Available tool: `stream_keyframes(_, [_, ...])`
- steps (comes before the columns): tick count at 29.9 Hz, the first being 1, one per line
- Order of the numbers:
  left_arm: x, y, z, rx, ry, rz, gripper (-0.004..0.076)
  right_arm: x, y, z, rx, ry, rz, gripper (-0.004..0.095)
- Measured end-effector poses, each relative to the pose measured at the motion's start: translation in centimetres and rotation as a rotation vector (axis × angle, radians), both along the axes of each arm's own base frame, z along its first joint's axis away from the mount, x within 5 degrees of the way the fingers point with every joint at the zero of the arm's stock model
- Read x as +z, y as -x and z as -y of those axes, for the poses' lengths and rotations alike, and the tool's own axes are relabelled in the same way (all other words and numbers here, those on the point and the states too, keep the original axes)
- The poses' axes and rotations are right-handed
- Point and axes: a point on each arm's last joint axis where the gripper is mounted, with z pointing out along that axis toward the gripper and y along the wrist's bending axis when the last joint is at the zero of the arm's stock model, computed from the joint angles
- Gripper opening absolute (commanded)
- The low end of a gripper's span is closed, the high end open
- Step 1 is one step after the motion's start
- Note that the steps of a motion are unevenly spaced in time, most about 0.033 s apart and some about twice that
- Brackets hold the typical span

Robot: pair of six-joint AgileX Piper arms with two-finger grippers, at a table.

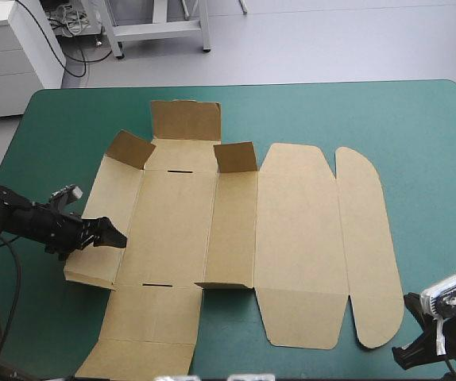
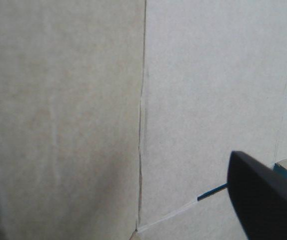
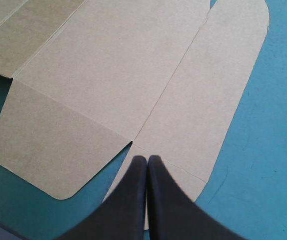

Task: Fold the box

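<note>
Two-fingered left gripper [image 1: 117,238], reaching low against box [image 1: 299,230], perhaps open

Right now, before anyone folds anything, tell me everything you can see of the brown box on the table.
The box is one cut sheet of plain brown board, lying mostly flat on the teal-green table. Creases divide it into panels; the rightmost strip has rounded ends. Two small flaps at the far side stand up, and the left panel is raised slightly. Two thin slots mark the middle panel. The left gripper is at the raised panel; the shut right gripper sits by the near right corner.
</note>
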Motion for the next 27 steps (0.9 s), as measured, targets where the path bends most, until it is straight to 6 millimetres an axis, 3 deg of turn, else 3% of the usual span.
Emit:
stream_keyframes(3, [0.00, 0.00, 0.00, 0.000, 0.000, 0.000, 0.0351, 0.00, 0.00, 0.00, 0.000, 0.000, 0.000, -0.0021])
stream_keyframes(8, [0.00, 0.00, 0.00, 0.000, 0.000, 0.000, 0.0302, 0.00, 0.00, 0.00, 0.000, 0.000, 0.000, -0.0021])
stream_keyframes(15, [0.00, 0.00, 0.00, 0.000, 0.000, 0.000, 0.0087, 0.00, 0.00, 0.00, 0.000, 0.000, 0.000, -0.0021])
stream_keyframes(27, [-0.01, 0.00, -0.01, -0.018, -0.004, 0.013, -0.0008, 0.00, 0.00, 0.00, 0.000, 0.000, 0.000, -0.0021])
